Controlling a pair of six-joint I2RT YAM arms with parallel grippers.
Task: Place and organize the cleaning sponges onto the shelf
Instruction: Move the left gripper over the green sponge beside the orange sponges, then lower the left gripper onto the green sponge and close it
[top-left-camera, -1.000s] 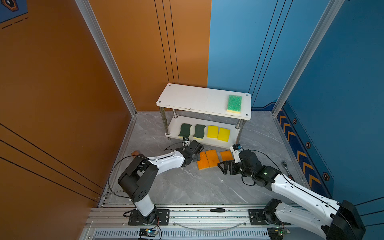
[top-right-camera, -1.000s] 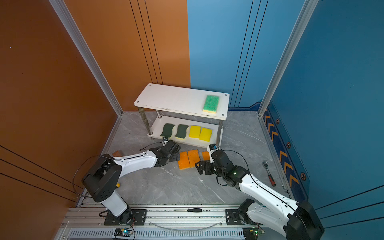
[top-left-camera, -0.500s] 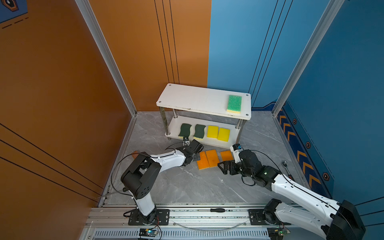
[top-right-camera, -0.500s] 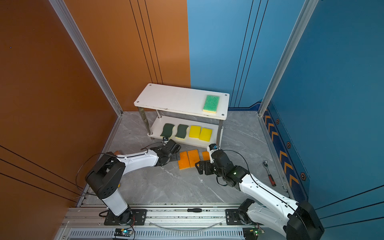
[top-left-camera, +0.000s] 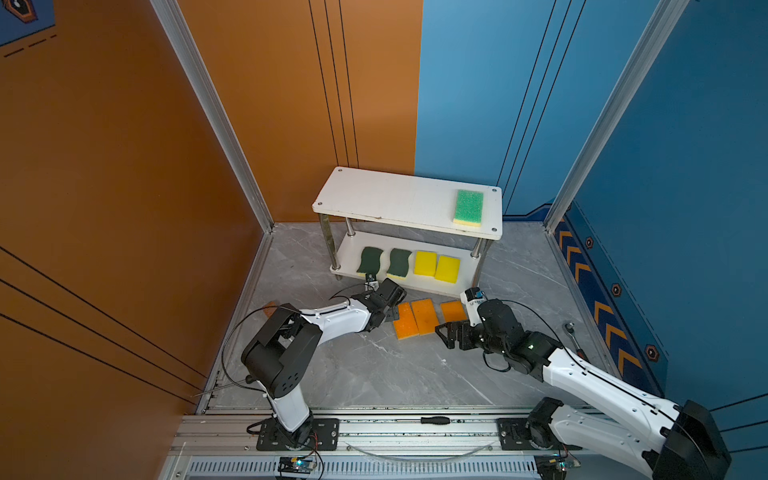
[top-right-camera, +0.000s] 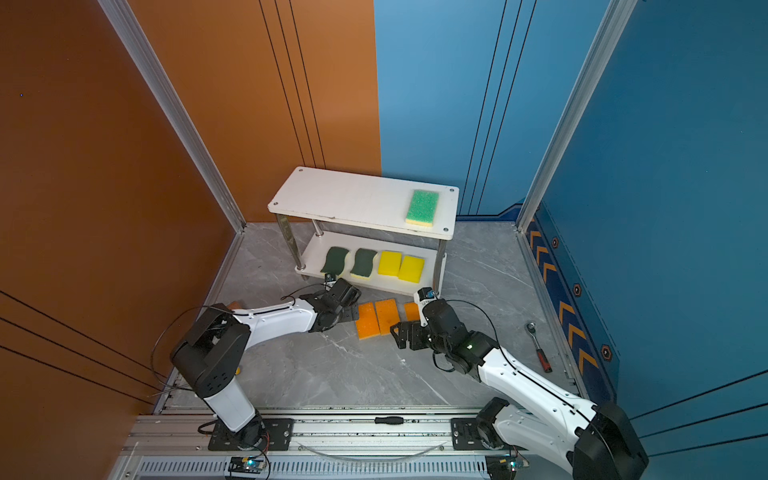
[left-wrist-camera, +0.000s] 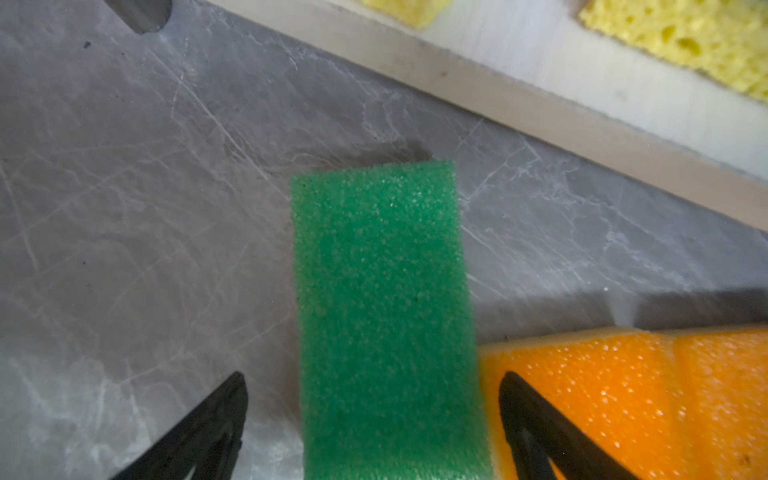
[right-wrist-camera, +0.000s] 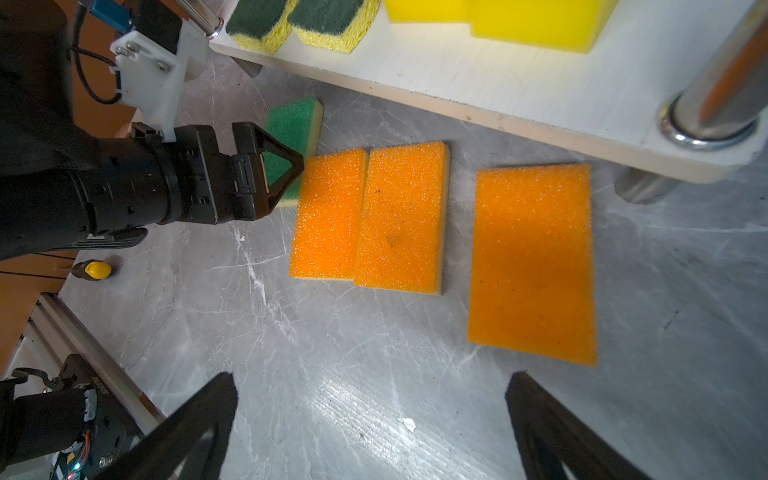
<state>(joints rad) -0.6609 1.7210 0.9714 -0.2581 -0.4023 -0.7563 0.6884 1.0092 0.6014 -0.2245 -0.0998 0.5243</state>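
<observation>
The shelf (top-left-camera: 399, 199) stands at the back. One light-green sponge (top-left-camera: 468, 208) lies on its top board. Two dark-green sponges (top-left-camera: 370, 259) and two yellow sponges (top-left-camera: 425, 263) lie on the lower board. Three orange sponges (top-left-camera: 424, 316) lie on the floor in front of it. My left gripper (left-wrist-camera: 372, 376) is open and low over the floor. It straddles a second light-green sponge (left-wrist-camera: 382, 311), with one finger (left-wrist-camera: 536, 428) over the nearest orange sponge (left-wrist-camera: 665, 395). The top views hide this sponge under the gripper (top-left-camera: 392, 312). My right gripper (right-wrist-camera: 370, 376) is open and empty, just short of the orange sponges (right-wrist-camera: 532, 262).
A ratchet wrench (top-left-camera: 575, 338) lies on the floor by the right wall. A screwdriver (top-left-camera: 434, 419) rests on the front rail. A small yellow-tipped tool (right-wrist-camera: 93, 270) lies near the left arm's base. The shelf's metal post (right-wrist-camera: 715, 112) stands close to the right gripper.
The left arm's elbow has swung a little to the right while its gripper stays at the green sponge beside the orange ones. The right arm has not moved.
</observation>
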